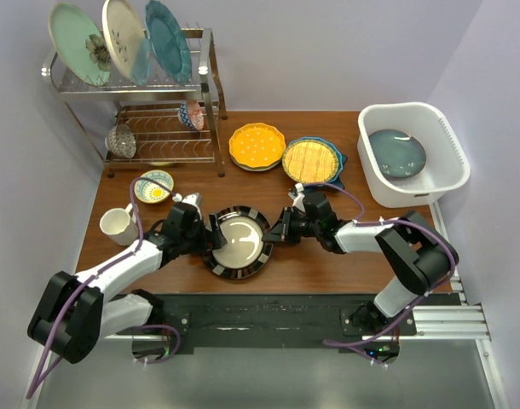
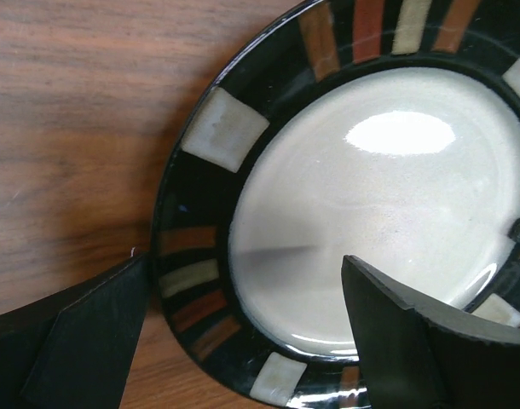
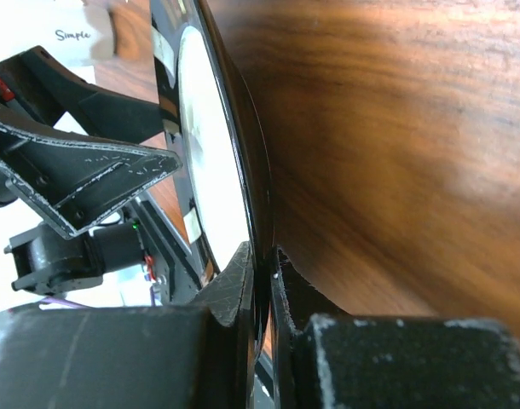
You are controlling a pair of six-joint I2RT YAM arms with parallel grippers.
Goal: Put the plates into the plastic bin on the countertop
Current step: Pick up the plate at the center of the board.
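The dark plate (image 1: 239, 243) with a striped rim and pale grey centre lies on the wooden table between both arms. My right gripper (image 1: 274, 231) is shut on its right rim; in the right wrist view the thin plate edge (image 3: 210, 170) runs down into the shut right gripper (image 3: 262, 277). My left gripper (image 1: 215, 235) stands open at the left rim. In the left wrist view the left gripper (image 2: 243, 341) straddles the plate (image 2: 388, 196), one finger outside it and one over its centre. The white plastic bin (image 1: 413, 194) at the far right holds a blue-grey plate (image 1: 396, 153).
A yellow scalloped plate (image 1: 257, 146) and a yellow gridded plate with a blue rim (image 1: 311, 159) lie behind the arms. A chrome wire rack (image 1: 205, 85) with three upright plates stands at the back left. A small patterned bowl (image 1: 153, 186) and a white mug (image 1: 117, 224) sit at the left.
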